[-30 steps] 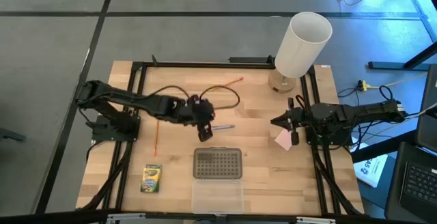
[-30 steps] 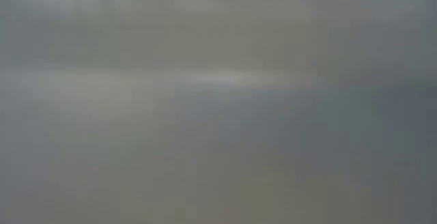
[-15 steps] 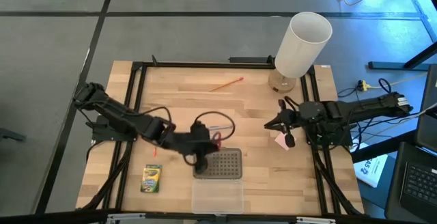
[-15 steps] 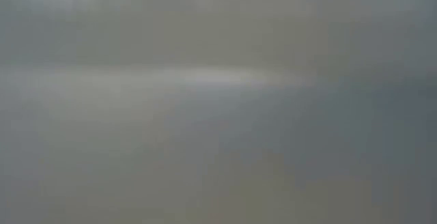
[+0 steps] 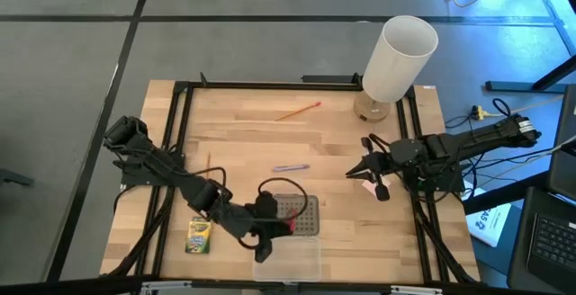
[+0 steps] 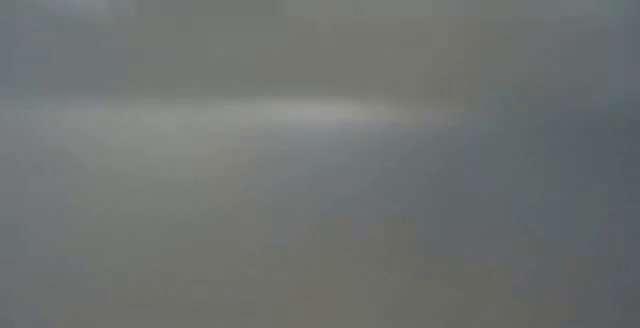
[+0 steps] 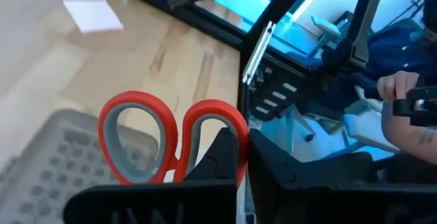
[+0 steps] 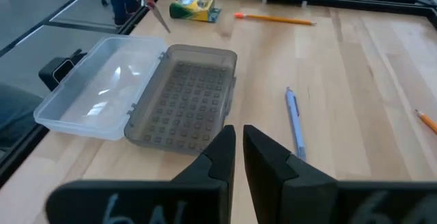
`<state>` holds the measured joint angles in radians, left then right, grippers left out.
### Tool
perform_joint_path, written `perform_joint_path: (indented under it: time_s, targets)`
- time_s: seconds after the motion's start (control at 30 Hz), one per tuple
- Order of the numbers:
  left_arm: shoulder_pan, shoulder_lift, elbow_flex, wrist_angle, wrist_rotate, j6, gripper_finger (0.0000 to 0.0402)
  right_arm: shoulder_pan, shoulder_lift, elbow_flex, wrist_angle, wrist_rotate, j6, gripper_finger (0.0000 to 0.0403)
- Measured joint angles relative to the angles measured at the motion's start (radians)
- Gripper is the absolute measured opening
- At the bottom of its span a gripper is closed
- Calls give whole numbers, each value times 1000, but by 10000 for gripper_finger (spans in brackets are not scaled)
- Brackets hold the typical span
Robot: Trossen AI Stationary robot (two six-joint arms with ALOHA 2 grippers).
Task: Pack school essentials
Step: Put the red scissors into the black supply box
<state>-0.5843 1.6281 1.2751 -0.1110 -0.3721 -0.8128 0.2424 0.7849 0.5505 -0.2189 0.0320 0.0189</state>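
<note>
1. Left gripper [image 5: 266,232]: clamped on the red-handled scissors [image 7: 171,142], above the clear box [image 5: 286,257], at its edge beside the grey dotted lid [image 5: 302,216]
2. Right gripper [image 5: 358,171]: fingers pressed together, empty, well apart from the box
3. Bluish-purple pen [image 5: 291,167]: beyond the lid
4. Green-and-yellow crayon box [image 5: 199,235]: near the box

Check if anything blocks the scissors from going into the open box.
Nothing visible does. The left gripper holds the red-handled scissors right above the clear box. Its grey dotted lid lies flat open and the clear half looks empty. The pen lies apart, beyond the lid.
</note>
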Motion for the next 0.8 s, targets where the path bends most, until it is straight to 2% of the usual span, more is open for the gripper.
perform_joint_path:
  time_s: [0.27, 0.47, 0.8]
  targets:
    - [-48, 18, 0, 56, 5, -70, 0, 12, 7, 1, -1, 0, 3, 35]
    - [-50, 77, 0, 69, 26, -103, 0, 12, 6, 1, -1, 1, 2, 35]
    - [-30, 135, 0, 37, 75, -39, 2, 12, 6, 1, -2, 1, 1, 35]
